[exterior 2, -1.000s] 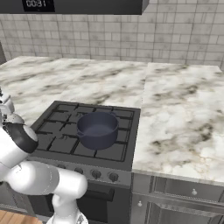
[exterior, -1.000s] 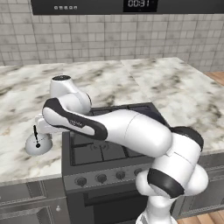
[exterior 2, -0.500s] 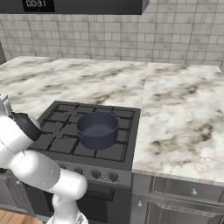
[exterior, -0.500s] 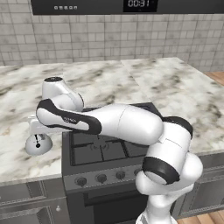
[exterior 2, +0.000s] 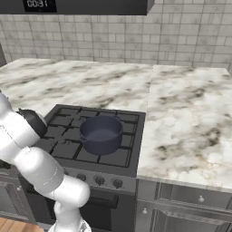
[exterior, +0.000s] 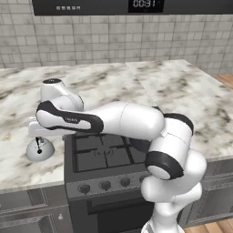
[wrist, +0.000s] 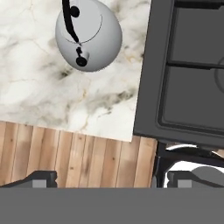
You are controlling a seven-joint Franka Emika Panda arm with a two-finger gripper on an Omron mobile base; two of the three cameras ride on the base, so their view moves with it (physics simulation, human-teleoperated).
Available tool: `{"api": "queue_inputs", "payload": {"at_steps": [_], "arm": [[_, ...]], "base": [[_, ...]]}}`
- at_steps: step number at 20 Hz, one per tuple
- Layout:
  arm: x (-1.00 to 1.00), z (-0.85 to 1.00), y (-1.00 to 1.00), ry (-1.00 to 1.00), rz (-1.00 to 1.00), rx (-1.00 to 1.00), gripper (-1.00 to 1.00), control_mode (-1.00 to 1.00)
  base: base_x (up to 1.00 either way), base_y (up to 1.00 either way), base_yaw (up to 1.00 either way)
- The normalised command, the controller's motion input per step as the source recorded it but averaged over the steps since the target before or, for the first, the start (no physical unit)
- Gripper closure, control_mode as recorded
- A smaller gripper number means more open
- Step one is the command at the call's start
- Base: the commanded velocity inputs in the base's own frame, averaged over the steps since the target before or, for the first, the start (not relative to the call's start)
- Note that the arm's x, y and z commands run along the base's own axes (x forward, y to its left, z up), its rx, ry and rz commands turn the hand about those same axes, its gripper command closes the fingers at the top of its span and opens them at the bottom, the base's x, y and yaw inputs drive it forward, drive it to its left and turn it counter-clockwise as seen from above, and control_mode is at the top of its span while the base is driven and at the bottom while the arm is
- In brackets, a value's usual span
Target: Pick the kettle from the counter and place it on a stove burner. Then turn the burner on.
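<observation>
Kettle [wrist: 89,34] on counter [wrist: 39,87], up-left of wide-spread, empty fingertips [wrist: 43,178]; handle [wrist: 68,19] running along view's vertical, left of cooktop [wrist: 183,70].

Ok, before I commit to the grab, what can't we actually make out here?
- Tool: hand view, fingertips in view near the bottom edge; open, but the gap's width is unclear.
- Kettle: left base view, top hidden by the arm.
- Kettle handle: hand view, cut by the top edge.
- Stove knobs: markings too small.

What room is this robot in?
A kitchen, it looks like: there's a gas stove with a pot on it, a marble counter and a little kettle.
</observation>
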Motion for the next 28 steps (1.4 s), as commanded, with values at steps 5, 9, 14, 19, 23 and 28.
{"api": "queue_inputs", "payload": {"at_steps": [5, 9, 14, 19, 23, 28], "arm": [[0.22, -0.03, 0.02, 0.0, 0.0, 0.0, -1.0, -1.0], [0.2, -0.07, 0.03, 0.0, 0.0, 0.0, -1.0, -1.0], [0.19, -0.1, 0.11, 0.0, 0.0, 0.0, -1.0, -1.0], [0.16, -0.09, 0.24, 0.0, 0.0, 0.0, -1.0, -1.0], [0.09, -0.01, 0.19, 0.0, 0.0, 0.0, -1.0, -1.0], [0.04, 0.0, 0.09, 0.0, -0.02, 0.0, -1.0, -1.0]], "base": [[0.0, 0.0, 0.0], [0.0, 0.0, 0.0], [0.0, 0.0, 0.0], [0.0, 0.0, 0.0], [0.0, 0.0, 0.0], [0.0, 0.0, 0.0]]}}
